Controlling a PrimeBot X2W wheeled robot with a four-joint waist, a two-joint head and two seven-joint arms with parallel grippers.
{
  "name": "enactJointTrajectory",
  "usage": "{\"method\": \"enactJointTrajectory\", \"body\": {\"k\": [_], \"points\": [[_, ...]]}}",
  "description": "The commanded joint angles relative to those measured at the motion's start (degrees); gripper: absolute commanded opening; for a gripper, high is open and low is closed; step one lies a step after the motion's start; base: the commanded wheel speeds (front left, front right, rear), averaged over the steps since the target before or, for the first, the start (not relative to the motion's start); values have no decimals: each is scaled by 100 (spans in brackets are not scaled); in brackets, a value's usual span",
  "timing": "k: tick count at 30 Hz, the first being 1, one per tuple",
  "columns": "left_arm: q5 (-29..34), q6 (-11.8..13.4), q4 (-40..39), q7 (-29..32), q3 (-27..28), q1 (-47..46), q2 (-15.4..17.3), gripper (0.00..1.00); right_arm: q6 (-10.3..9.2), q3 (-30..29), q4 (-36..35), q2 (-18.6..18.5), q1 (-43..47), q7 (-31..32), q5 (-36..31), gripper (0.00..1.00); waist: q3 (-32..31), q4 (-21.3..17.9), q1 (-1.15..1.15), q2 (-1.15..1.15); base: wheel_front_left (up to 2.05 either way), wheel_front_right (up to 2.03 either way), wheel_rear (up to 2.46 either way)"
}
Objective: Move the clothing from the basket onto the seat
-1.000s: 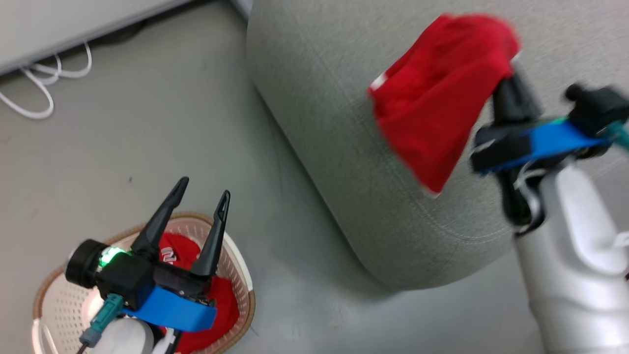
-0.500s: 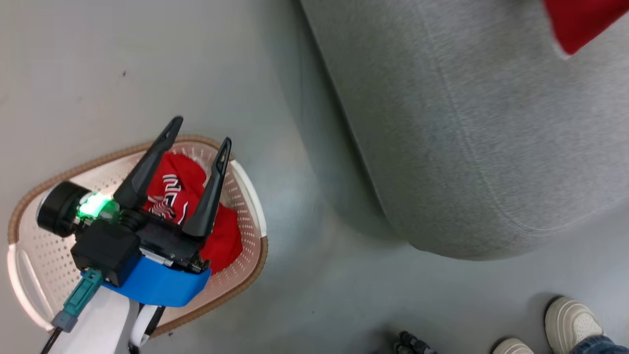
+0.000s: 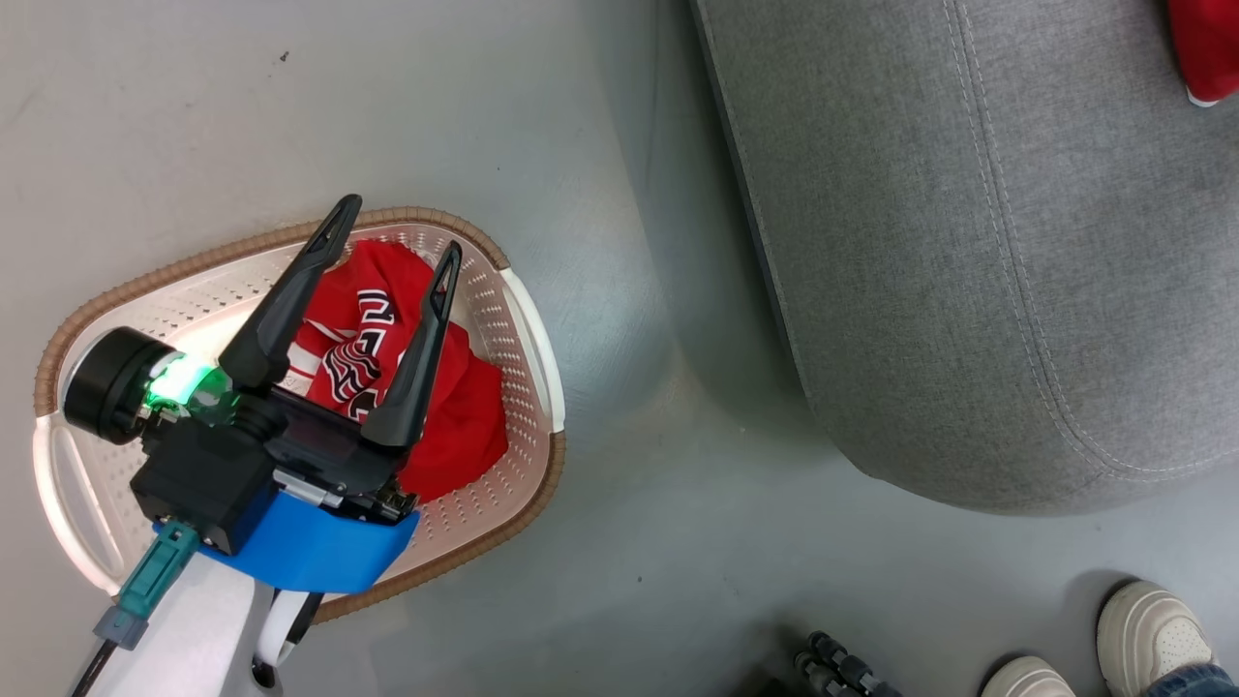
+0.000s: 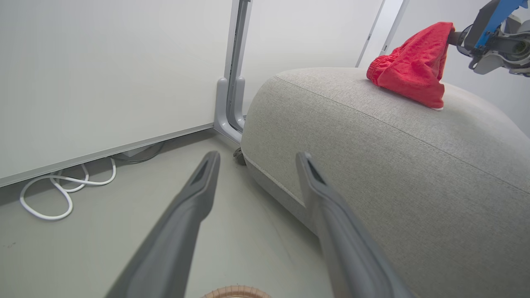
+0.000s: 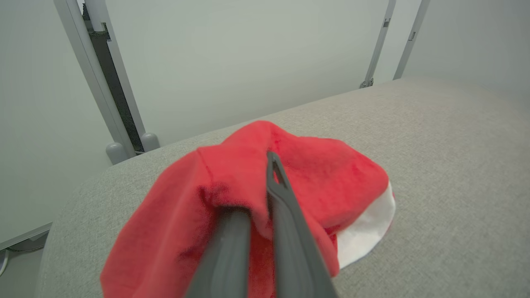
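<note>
The basket [image 3: 545,341], cream with a brown rim, stands on the floor at the left and holds a red jersey [image 3: 469,426] with black-and-white lettering. My left gripper [image 3: 397,232] hovers over it, open and empty; the left wrist view looks past that gripper [image 4: 257,156] toward the seat [image 4: 372,145]. A second red garment [image 4: 414,66] hangs from my right gripper [image 4: 455,38], its lower edge touching the seat top. In the right wrist view my right gripper [image 5: 265,174] is shut on this clothing [image 5: 331,178], over the grey seat [image 5: 455,165]. A corner of the garment [image 3: 1205,48] shows on the seat [image 3: 968,242].
A person's pale shoes [image 3: 1147,620] stand on the floor at the lower right, beside a small black object [image 3: 842,668]. A white cable [image 4: 62,194] lies by the wall panel behind the seat. Grey floor separates basket and seat.
The head camera has tilted down, so the basket sits higher and fuller in view. The right gripper's garment has moved toward the top right. The left gripper stays open over the basket.
</note>
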Motion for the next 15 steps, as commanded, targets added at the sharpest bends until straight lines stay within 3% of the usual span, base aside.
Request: {"method": "enactJointTrajectory", "body": {"k": [1,15], "points": [[-2,25,3,-33,2,-112,3,100,3,21,39,18,-96,-17,-38,100,-5,-4,-1,0,0,0,0],[-84,8,181,-55,-149,-206,-49,100,3,321,572,-16,-252,-118,-187,100,-240,22,-1,0,0,0,0]]}}
